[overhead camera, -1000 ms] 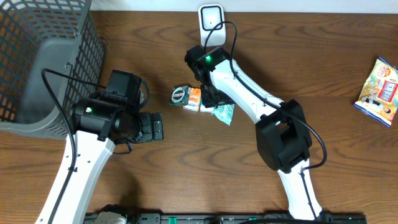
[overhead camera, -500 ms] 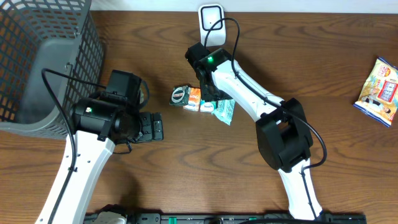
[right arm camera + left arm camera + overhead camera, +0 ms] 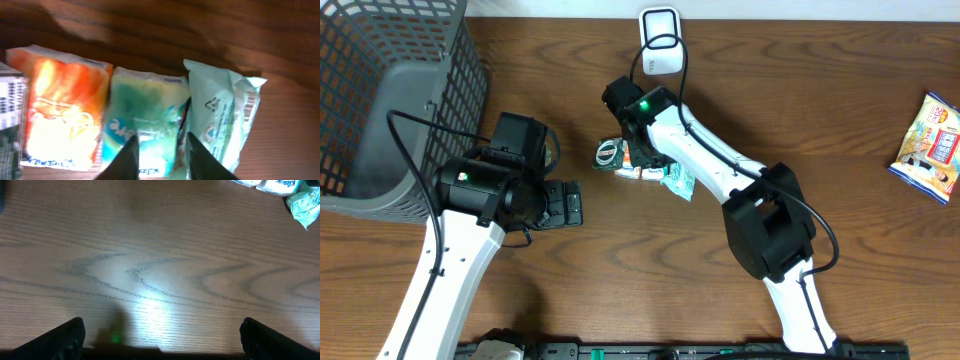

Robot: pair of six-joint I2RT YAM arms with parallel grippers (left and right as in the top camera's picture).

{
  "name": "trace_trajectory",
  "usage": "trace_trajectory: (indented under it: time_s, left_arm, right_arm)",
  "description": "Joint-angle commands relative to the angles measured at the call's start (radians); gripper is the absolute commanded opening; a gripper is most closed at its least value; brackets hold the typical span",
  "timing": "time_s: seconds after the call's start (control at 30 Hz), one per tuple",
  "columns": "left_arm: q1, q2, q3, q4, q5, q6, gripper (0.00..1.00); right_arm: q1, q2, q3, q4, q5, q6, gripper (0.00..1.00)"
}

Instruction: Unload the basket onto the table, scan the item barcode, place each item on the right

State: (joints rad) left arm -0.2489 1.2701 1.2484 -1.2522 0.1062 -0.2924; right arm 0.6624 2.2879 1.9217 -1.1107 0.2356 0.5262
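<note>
Three small tissue packs lie side by side in the right wrist view: an orange one [image 3: 65,115], a teal one [image 3: 145,115] and a pale green one [image 3: 220,120] with a barcode on its right edge. My right gripper [image 3: 161,137] stands over the teal pack, its jaws drawn in narrow on the pack's right part. From overhead, that gripper [image 3: 642,160] covers most of the cluster, and the pale green pack [image 3: 680,182] pokes out to its right. The white scanner [image 3: 660,35] stands at the table's far edge. My left gripper [image 3: 570,205] hangs open over bare wood.
A grey mesh basket [image 3: 380,100] fills the far left corner. A snack bag [image 3: 930,145] lies at the right edge. A dark packet with a coil print [image 3: 609,153] sits left of the orange pack. My right arm's own cable loops over it.
My right gripper has shifted left across the packs, from over the pale green one to over the teal one, and its jaws have narrowed. The left arm has not moved.
</note>
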Motion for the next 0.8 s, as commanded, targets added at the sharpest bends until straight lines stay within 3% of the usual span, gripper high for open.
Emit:
trace_trajectory:
  time_s: [0.0,0.2,0.6,0.77]
  left_arm:
    - [0.004,0.003,-0.004,-0.002,0.009,-0.009,0.98]
    - [0.004,0.003,-0.004,-0.003,0.009,-0.008,0.97]
    - [0.004,0.003,-0.004,-0.002,0.009,-0.008,0.98]
    - [0.004,0.003,-0.004,-0.003,0.009,-0.009,0.98]
  right_arm:
    - [-0.002,-0.008,-0.008,0.001,0.016,-0.004,0.22]
    - [-0.002,-0.006,-0.009,0.014,0.002,-0.008,0.16]
    - [-0.008,0.007,-0.097,0.084,-0.018,-0.011,0.18]
    - [-0.008,0.007,-0.099,0.149,-0.232,-0.106,0.19]
